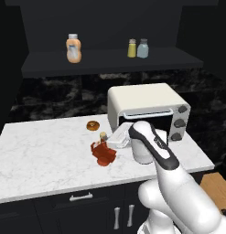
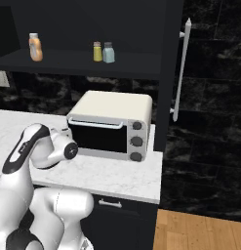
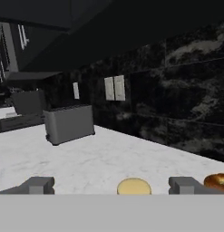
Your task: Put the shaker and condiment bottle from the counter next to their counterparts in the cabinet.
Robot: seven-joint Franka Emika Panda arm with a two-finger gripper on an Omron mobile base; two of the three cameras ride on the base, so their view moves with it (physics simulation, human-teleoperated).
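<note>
**Shaker shelved, red bottle waiting on the desk**

At the upper left of the left base view, the peach-orange squeeze bottle [image 1: 73, 48] stands alone on the shelf of the dark cabinet [image 1: 50, 64]. Further right on that shelf, the small yellow shaker [image 1: 131, 48] has the grey-blue shaker [image 1: 142, 48] just beside it, so I judge that half of the task done.

Below, near the middle of the frame, the red-orange condiment bottle [image 1: 102, 151] sits on the white marble desk [image 1: 41, 155], with a small brown donut [image 1: 92, 125] a little above it and the toaster oven [image 1: 148, 109] to the right. This bottle is not yet in the cabinet; it must go next to the squeeze bottle.

In the hand view, the claw [image 3: 112, 186] is wide open and holds nothing, with the bottle's tan cap [image 3: 133, 186] between its fingertips [image 3: 38, 185], so a grasp looks close. A silver toaster [image 3: 69, 123] stands at the left.

No brand, label or writing can be read anywhere.
</note>
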